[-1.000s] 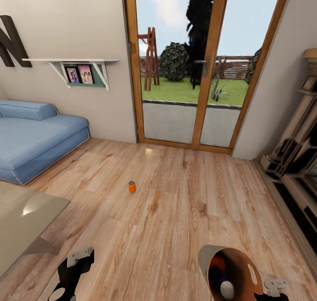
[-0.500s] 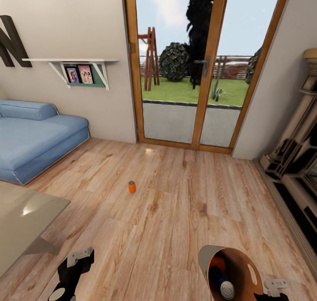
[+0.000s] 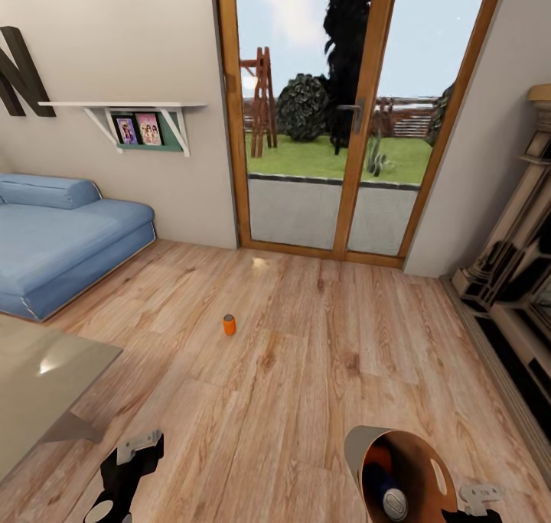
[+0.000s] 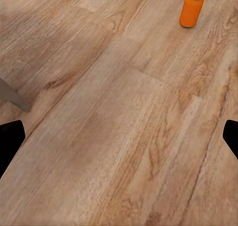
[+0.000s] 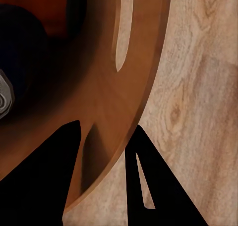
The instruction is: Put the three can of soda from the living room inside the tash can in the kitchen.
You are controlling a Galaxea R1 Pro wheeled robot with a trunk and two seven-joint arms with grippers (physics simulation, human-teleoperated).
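Upright, orange soda can (image 3: 229,324) on planks; right hand (image 5: 106,184) pinches copper bin (image 3: 428,462) rim.

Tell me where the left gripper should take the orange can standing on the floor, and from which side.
Probably the orange can is best gripped mid-body, fingers across its round sides, coming in level from the robot's side. It stands upright on bare floor, clear all round, and the open left gripper already faces it.

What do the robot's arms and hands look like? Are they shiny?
The left hand is matt black with a light grey bracket bolted on top and a grey round cap lower down the arm. The right hand has the same grey bracket with small holes. In the wrist views the fingers are plain black wedges, one with a narrow slot. No cables or markings show.
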